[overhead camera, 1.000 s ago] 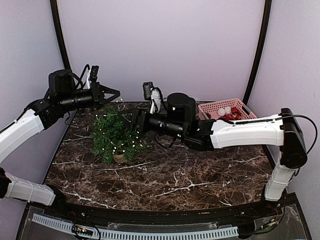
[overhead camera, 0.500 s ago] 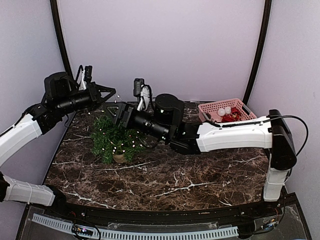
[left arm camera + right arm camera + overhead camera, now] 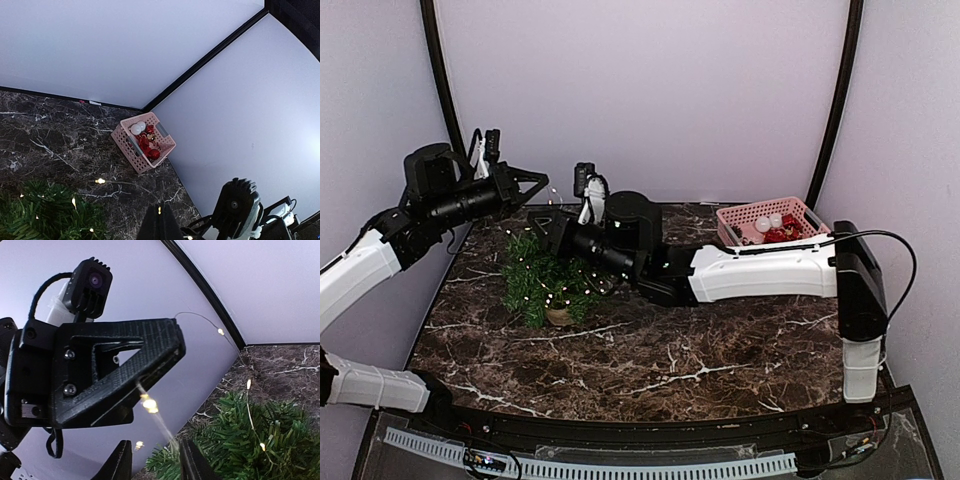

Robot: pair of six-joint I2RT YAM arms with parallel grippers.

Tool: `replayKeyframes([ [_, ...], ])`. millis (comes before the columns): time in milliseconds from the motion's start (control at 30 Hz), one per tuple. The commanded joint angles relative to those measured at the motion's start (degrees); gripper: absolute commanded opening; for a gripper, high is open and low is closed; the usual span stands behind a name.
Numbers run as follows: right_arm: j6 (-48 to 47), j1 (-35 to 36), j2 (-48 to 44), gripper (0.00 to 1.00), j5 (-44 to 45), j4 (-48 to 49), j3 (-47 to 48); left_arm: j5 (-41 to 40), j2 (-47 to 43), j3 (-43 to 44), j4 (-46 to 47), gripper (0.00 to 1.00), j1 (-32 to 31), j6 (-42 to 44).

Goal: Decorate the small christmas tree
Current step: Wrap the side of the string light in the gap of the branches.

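My left gripper is pressed shut, pinching the string of lights above the small christmas tree, which stands at the left rear of the marble table. My right gripper hovers just beside the left one, fingers spread, with the thin wire running down between them. The pink basket sits well apart in the right rear corner.

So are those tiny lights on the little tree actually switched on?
On. The bulbs of the light string glow warm yellow in the right wrist view, and bright dots speckle the small christmas tree.
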Motion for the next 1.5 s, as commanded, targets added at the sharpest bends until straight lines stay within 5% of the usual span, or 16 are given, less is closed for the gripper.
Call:
replayKeyframes([
  [0, -1.25, -0.76, 1.82, 0.33, 5.58, -0.71, 3.59, -0.19, -2.25, -0.46, 0.99, 0.0, 0.4, 0.18],
  [300, 1.57, -0.78, 1.54, 0.19, 9.75, 0.34, 0.6, -1.91, -2.67, 0.15, -0.03, 0.0, 0.93, 1.7],
  [467, -0.62, -0.77, -1.12, 0.0, 8.61, 3.82, -3.62, -1.19, -2.25, 0.64, -1.62, 0.0, 2.21, 2.48],
  [867, -9.15, -0.59, -8.67, 0.0, -6.11, -10.01, -1.79, 12.45, 3.21, 4.56, -9.88, 0.0, 10.57, 8.98],
  [1133, -8.92, -0.51, -2.98, 0.0, -19.68, -23.76, 11.48, 13.23, 2.52, 4.52, -14.63, 0.0, 13.72, 13.68],
  [1467, -10.5, 0.21, 3.93, 0.0, -24.26, -30.6, 20.59, 14.74, -0.6, 2.06, -18.06, 0.0, 17.12, 16.63],
])
